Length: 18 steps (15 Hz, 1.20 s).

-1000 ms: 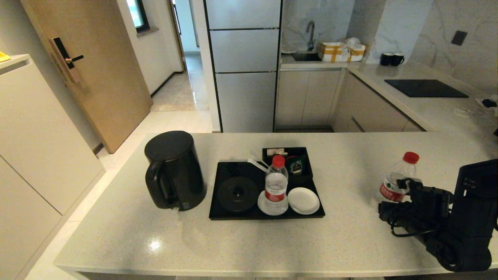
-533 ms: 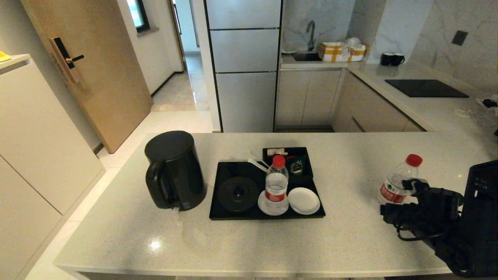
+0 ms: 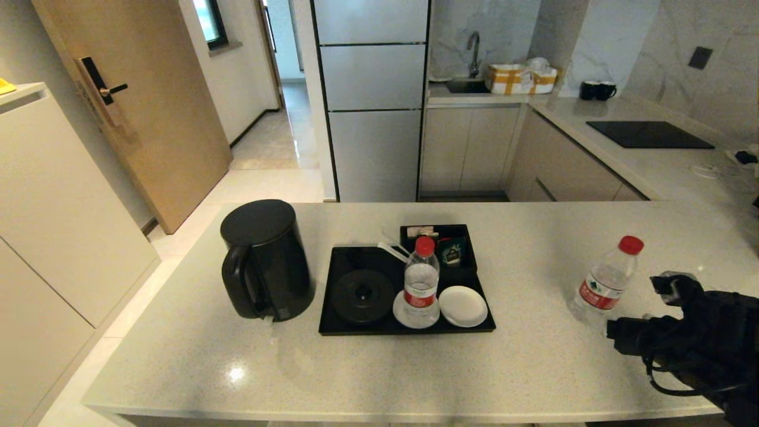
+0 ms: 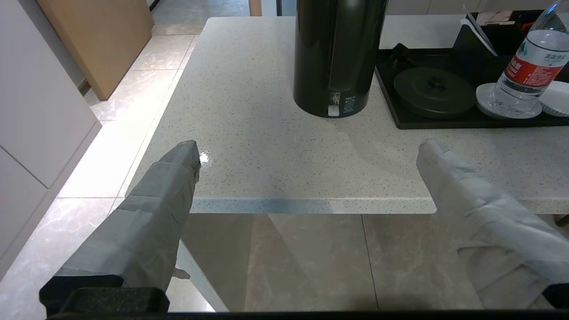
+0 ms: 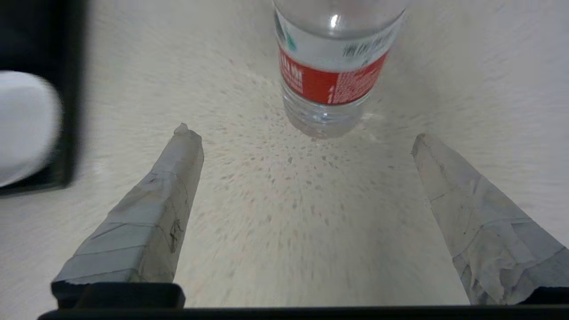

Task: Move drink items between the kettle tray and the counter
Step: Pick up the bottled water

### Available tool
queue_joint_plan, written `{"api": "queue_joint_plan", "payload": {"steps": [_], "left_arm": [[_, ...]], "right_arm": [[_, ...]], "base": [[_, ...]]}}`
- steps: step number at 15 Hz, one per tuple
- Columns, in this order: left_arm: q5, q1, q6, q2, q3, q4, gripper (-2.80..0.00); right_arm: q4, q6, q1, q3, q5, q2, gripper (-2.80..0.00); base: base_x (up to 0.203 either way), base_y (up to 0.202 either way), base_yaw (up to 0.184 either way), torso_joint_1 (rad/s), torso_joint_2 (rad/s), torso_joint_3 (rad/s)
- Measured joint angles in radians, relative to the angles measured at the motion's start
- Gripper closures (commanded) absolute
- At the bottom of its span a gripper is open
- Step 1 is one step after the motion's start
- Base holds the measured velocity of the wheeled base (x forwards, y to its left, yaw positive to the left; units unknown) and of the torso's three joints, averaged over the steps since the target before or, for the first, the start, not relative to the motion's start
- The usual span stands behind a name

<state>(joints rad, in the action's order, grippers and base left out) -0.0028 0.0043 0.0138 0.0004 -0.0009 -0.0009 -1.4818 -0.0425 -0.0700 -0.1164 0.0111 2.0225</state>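
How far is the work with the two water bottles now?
One bottle already stands on the counter, free. The right hand is open, just short of it and empty. The other bottle is left on a saucer in the tray.

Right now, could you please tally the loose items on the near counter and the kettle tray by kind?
Water bottles: 2, one on the counter, one on a tray saucer
White saucers: 2, one bare, one under the bottle
Black kettle: 1
Total: more than 5, with the sachets and white sticks
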Motion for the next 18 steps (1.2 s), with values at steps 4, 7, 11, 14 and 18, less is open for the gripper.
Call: {"api": "queue_joint_plan", "payload": {"steps": [4,7,11,14,18], "left_arm": [[0.0,0.0,0.0,0.0,0.0,0.0,-2.8],[-0.002,0.0,-0.001,0.0,0.001,-0.003,-2.8],[-0.001,0.0,-0.005,0.0,0.001,-0.003,-2.8],[-0.001,0.0,-0.009,0.0,0.001,-0.003,-2.8],[0.0,0.0,-0.008,0.0,0.001,-0.003,-2.8]], "right_arm": [[0.109,0.052,0.061,0.006,0.0,-0.193,-2.8],[0.446,0.038,0.182,-0.195,-0.011,-0.363,-2.8],[0.947,-0.065,0.351,-0.496,-0.082,-0.465,-2.8],[0.977,-0.083,0.461,-0.587,-0.064,-0.35,-2.8],[0.77,-0.063,0.578,-0.634,0.046,-0.101,-2.8]], "base": [[0.0,0.0,0.0,0.0,0.0,0.0],[0.0,0.0,0.0,0.0,0.0,0.0],[0.0,0.0,0.0,0.0,0.0,0.0],[0.0,0.0,0.0,0.0,0.0,0.0],[0.0,0.0,0.0,0.0,0.0,0.0]]}}
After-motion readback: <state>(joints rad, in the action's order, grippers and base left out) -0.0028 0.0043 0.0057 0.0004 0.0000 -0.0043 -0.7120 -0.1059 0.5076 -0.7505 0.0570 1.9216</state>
